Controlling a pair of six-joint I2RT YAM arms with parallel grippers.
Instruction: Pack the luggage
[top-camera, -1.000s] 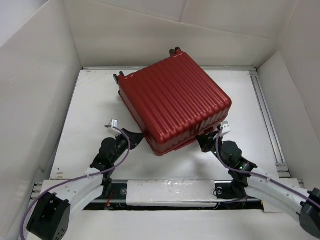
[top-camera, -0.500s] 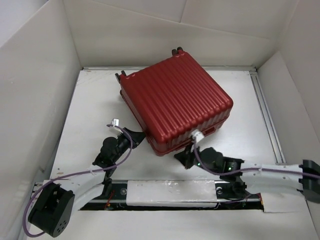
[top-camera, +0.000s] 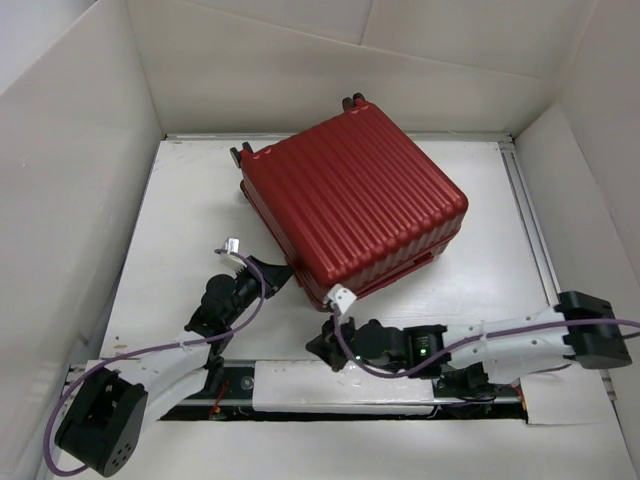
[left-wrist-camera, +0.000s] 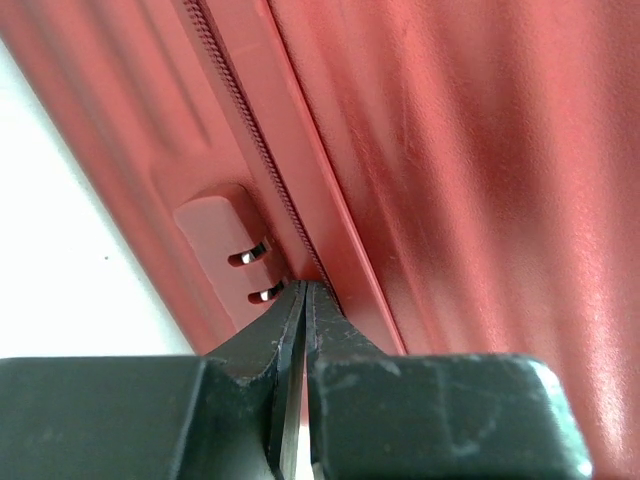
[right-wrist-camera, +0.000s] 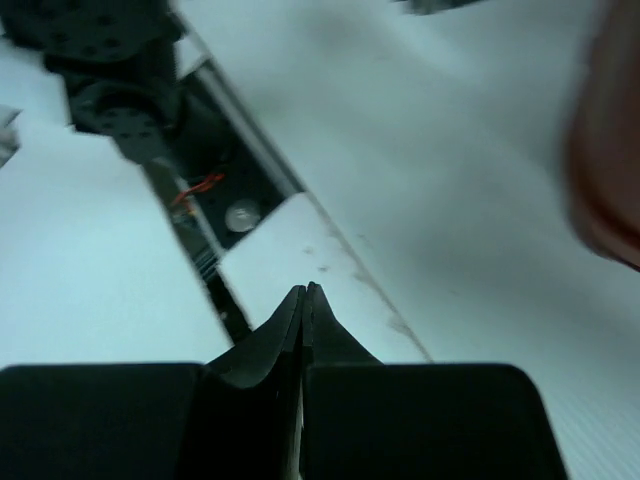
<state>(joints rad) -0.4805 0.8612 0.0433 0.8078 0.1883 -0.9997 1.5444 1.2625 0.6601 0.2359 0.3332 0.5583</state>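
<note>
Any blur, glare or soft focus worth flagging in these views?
Top external: sharp, evenly lit, soft sheen on the luggage. Left wrist: shell very close, slightly soft, pale glare along its ribs. Right wrist: background smeared, red edge at right blurred; only the right gripper is crisp.

One luggage, one desk, two arms.
You have one luggage (top-camera: 355, 200) lying on one desk (top-camera: 190, 220). You can count two arms (top-camera: 165, 365), and so two end effectors: one left end effector (top-camera: 278, 273) and one right end effector (top-camera: 318, 348). Dark wheels (top-camera: 352, 101) show at two corners of the luggage; how many stand at each corner you cannot count surely. In the left wrist view you count two small shiny metal pieces (left-wrist-camera: 252, 256), in two separate slots, beside one zipper line (left-wrist-camera: 250, 130).
</note>
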